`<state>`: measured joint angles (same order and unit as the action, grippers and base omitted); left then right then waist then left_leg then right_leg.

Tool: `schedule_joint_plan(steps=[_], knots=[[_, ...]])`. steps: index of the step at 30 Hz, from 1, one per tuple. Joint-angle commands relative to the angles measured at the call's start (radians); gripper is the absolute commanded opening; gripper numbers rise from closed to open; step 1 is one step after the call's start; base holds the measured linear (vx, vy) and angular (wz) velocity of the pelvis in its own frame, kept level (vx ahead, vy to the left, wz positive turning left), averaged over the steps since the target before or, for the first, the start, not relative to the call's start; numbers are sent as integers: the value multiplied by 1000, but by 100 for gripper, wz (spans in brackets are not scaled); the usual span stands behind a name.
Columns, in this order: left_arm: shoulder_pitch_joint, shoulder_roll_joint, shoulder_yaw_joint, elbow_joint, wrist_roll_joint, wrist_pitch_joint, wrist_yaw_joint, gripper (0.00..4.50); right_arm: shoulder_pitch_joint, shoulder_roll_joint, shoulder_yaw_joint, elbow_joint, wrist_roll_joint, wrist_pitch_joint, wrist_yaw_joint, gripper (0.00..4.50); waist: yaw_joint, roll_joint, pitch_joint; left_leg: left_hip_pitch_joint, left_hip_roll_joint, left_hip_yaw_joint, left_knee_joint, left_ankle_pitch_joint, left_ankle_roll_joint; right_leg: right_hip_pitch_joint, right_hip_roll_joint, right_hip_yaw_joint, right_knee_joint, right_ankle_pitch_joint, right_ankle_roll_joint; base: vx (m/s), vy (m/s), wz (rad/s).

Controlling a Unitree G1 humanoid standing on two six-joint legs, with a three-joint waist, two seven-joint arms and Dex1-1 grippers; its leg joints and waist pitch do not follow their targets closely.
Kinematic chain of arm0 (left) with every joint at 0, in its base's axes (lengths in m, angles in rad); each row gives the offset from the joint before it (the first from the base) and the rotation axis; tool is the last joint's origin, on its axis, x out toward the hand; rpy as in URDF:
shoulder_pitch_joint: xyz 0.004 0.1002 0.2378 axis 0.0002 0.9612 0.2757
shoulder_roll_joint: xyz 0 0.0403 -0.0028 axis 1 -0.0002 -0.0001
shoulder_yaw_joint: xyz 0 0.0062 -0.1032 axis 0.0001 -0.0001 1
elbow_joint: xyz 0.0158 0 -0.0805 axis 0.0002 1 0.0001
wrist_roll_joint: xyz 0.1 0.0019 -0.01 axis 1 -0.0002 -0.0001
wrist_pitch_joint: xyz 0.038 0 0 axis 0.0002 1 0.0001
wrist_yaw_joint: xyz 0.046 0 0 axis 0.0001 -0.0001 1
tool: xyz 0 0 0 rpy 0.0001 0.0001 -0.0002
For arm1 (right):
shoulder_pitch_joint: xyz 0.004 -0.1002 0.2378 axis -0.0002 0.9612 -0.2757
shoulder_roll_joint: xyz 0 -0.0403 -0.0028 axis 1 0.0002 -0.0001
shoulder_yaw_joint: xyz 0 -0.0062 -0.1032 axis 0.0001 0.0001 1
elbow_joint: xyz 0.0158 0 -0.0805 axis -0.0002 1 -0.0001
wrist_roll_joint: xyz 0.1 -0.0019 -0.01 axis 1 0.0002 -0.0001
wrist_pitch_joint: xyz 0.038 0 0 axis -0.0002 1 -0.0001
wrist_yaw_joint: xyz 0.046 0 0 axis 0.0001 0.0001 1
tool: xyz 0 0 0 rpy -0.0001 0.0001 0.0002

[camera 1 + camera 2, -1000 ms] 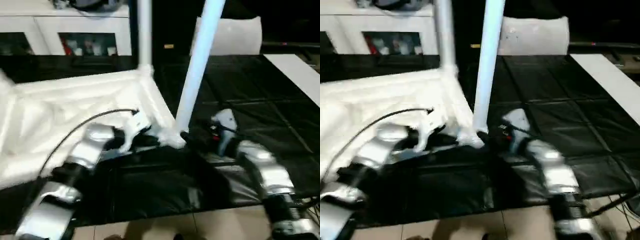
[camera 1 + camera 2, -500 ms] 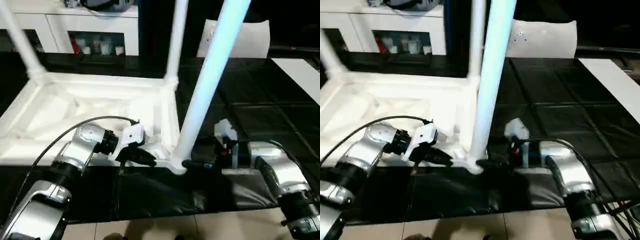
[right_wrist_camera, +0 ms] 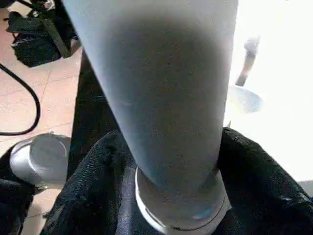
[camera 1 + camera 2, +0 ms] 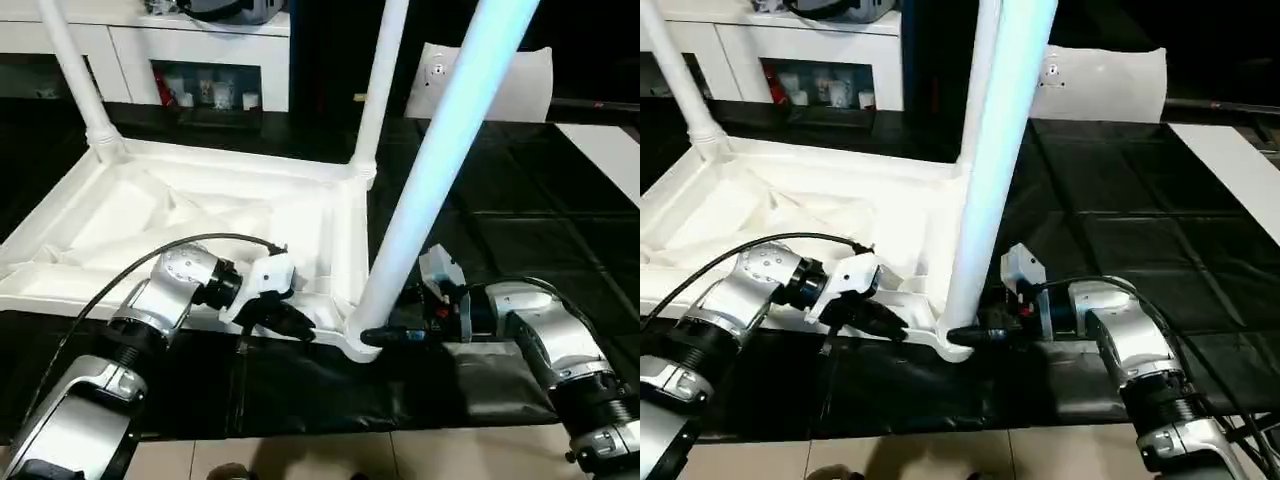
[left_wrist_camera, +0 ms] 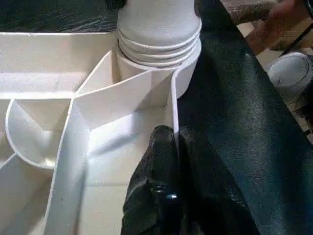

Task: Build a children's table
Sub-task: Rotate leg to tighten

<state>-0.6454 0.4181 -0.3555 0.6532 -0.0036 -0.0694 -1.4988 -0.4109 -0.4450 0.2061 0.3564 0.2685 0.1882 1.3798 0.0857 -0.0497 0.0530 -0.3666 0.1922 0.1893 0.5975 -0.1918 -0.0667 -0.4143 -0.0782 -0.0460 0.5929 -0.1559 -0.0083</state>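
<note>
The tabletop [image 4: 200,215] lies upside down on the black mat, left fingers [image 5: 164,161] pinched on its near rim, right fingers [image 3: 105,181] flanking the near leg [image 4: 430,170], probably gripping its base; stiff, light, slippery plastic, best held low

You are looking up a long white tapered round leg [image 3: 161,93], its ringed base [image 3: 181,208] seated between the two black fingers [image 3: 93,191] of the right gripper [image 3: 178,196], one on each side of it. Beside them lies black sheeting [image 3: 90,98] over a tan tiled floor [image 3: 34,98], where a black cable [image 3: 22,105] loops. A silver cylindrical forearm [image 3: 39,159] sits near the corner, and a dark bag [image 3: 36,39] rests farther off.
</note>
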Motion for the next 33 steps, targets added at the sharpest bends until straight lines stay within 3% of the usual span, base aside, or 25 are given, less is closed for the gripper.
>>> schedule_joint_plan(steps=[1,7,11,14,16,17,18,19,21,22,23,24,26,28,31,33], knots=[[-13,-8,-42,-1,23,-16,-29,0,-11,-4,18,-1,5,-3,20,258,-5,0,-64,16,44,-7,-73,-197,44,46,-61,36,-61,-297,-211,0,0,0],[-13,-18,-26,14,28,-6,13,0,9,7,20,-21,7,8,8,215,-5,2,-65,17,44,-8,-74,-211,32,45,-60,36,-61,-296,-210,0,0,0],[-26,-57,9,33,33,56,144,0,43,38,10,-57,6,60,-75,204,-5,3,-62,18,42,-9,-76,-234,27,45,-61,36,-67,-333,-202,0,0,0],[-33,-95,45,39,14,105,234,0,58,80,1,-58,-34,56,-199,203,-12,3,-52,26,39,-13,-79,-312,2,35,-62,34,-85,-482,-162,0,0,0],[-42,-140,78,35,0,157,328,0,56,146,-16,-39,-74,76,-356,200,-20,4,-48,29,34,-21,-81,-357,-17,32,-65,27,-99,-604,-116,0,0,0],[-46,-156,89,34,-4,176,360,0,52,169,-24,-30,-85,91,-411,200,-32,-1,-47,30,29,-26,-79,-378,-24,30,-65,20,-109,-681,-80,-51,7,-7],[-53,-182,105,34,-8,201,411,0,42,209,-39,-18,-86,108,-480,198,-49,3,-48,34,25,-31,-75,-400,-28,26,-65,10,-122,-738,-53,-51,7,-7],[-57,-198,114,34,-10,216,442,0,36,234,-49,-11,-85,116,-519,198,-55,5,-49,34,25,-34,-75,-408,-27,29,-65,4,-126,-742,-46,0,0,0],[-78,-267,152,37,-14,268,583,0,-7,332,-94,42,-92,171,-708,197,-80,14,-51,26,29,-43,-82,-435,-24,39,-63,-14,-127,-677,-65,0,0,0],[-78,-267,152,37,-14,268,583,0,-7,332,-94,42,-92,171,-708,197,-80,14,-51,26,29,-43,-82,-435,-24,39,-63,-14,-127,-677,-65,0,0,0],[-83,-284,162,39,-15,280,619,0,-17,353,-104,54,-93,181,-748,197,-94,9,-49,24,27,-45,-82,-459,-24,41,-64,-29,-134,-688,-56,0,0,0],[-89,-303,173,37,-13,292,660,0,-27,376,-116,67,-98,195,-794,196,-101,14,-50,28,27,-47,-80,-463,-18,43,-71,-33,-139,-688,-56,0,0,0],[-102,-349,197,33,-2,307,768,0,-56,432,-147,107,-114,205,-909,196,-112,22,-52,24,31,-50,-83,-460,-9,47,-76,-38,-141,-647,-71,0,0,0],[-108,-390,217,26,0,324,841,0,-77,478,-165,134,-129,198,-993,196,-119,20,-56,16,34,-51,-87,-440,-11,54,-78,-35,-134,-577,-93,0,0,0],[-102,-400,209,11,5,330,848,0,-81,501,-176,132,-129,183,-1009,196,-113,18,-58,12,32,-39,-89,-383,14,51,-76,-17,-122,-473,-138,0,0,0],[-93,-393,197,1,11,331,833,0,-78,503,-178,123,-127,167,-1002,252,-108,20,-60,10,33,-34,-90,-343,25,53,-76,-10,-113,-408,-161,0,0,0]])
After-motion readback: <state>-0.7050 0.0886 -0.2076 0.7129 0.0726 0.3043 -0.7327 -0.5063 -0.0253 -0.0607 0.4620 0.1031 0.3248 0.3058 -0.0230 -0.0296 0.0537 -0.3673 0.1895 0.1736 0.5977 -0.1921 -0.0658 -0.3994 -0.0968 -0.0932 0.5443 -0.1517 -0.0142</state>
